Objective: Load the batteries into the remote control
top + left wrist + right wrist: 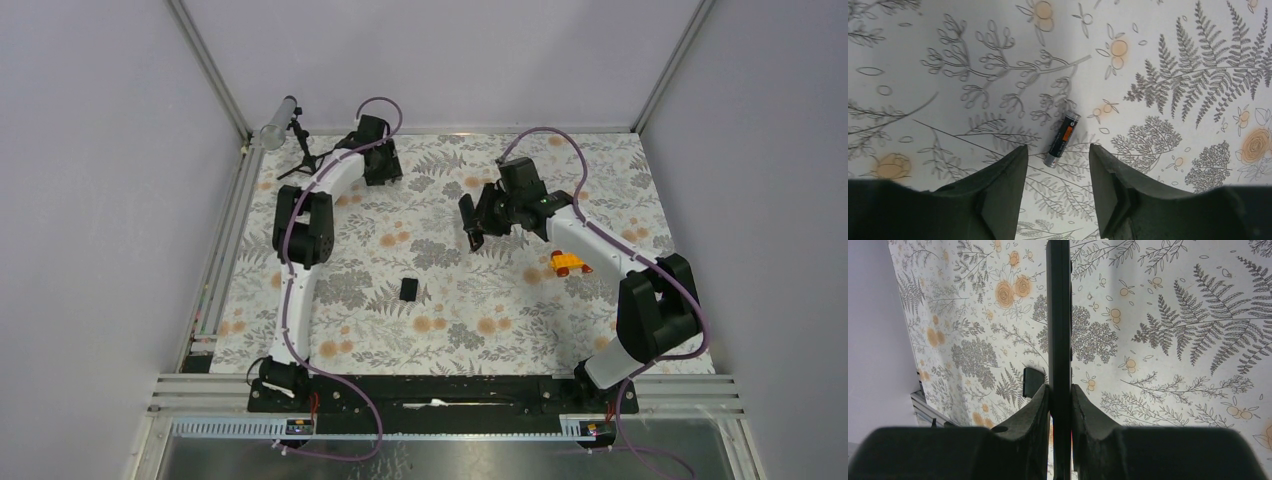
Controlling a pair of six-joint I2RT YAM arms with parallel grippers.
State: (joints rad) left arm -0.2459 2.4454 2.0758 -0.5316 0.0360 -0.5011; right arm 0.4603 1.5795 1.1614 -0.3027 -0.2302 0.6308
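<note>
A small dark battery [1063,140] with an orange band lies on the patterned mat at the far back of the table. My left gripper [1056,152] is open just above it, with the battery's silver end between the fingertips and touching neither one. In the top view the left gripper [380,160] hides this battery. My right gripper [1060,390] is shut on the remote control [1058,315], a slim black bar held edge-on above the mat. From above, the remote control [470,225] sticks out to the left of the right gripper [492,212]. Only one battery is in view.
A small flat black cover [409,289] lies mid-table, and the cover [1032,381] also shows beside the right fingers. A yellow toy car [568,263] sits under the right forearm. A black mini tripod [297,145] stands at the back left corner. Grey walls enclose the mat.
</note>
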